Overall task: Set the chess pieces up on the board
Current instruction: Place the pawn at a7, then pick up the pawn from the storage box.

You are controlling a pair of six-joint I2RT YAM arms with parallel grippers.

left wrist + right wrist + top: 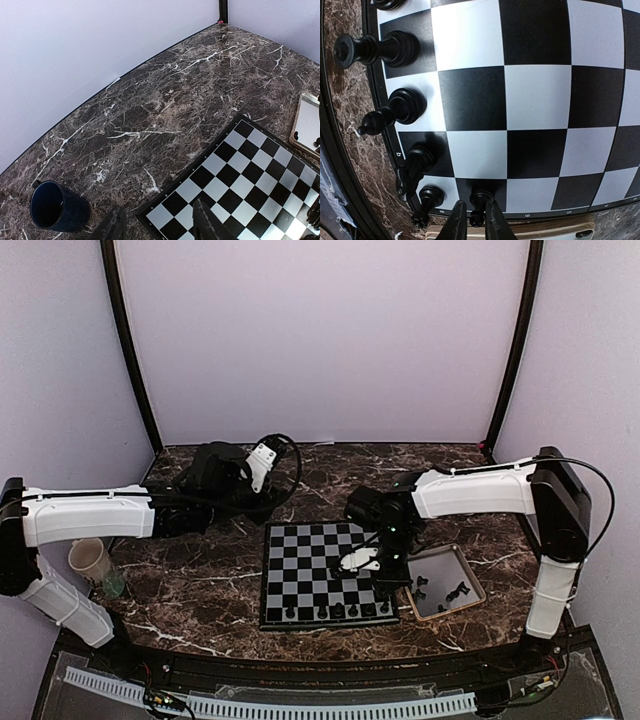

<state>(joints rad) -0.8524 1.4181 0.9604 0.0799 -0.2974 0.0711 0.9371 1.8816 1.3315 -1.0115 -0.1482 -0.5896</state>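
The board (320, 565) lies in the middle of the table, with several dark chess pieces (338, 610) standing along its near edge. In the right wrist view these include a tall piece (370, 50), a bishop (395, 112), a knight (415, 167) and a corner piece (427, 200). My right gripper (476, 223) is over the board's near right corner (388, 585). Its fingers are closed around a pawn (479, 202) that stands on a black square in the second row. My left gripper (162, 227) is open and empty, hovering above the board's far left corner (150, 215).
A tan-rimmed tray (470, 575) right of the board holds a few loose dark pieces (440, 592); it also shows in the left wrist view (300, 125). A dark blue cup (55, 207) stands left of the board. A beige cup (90, 560) stands at the left edge.
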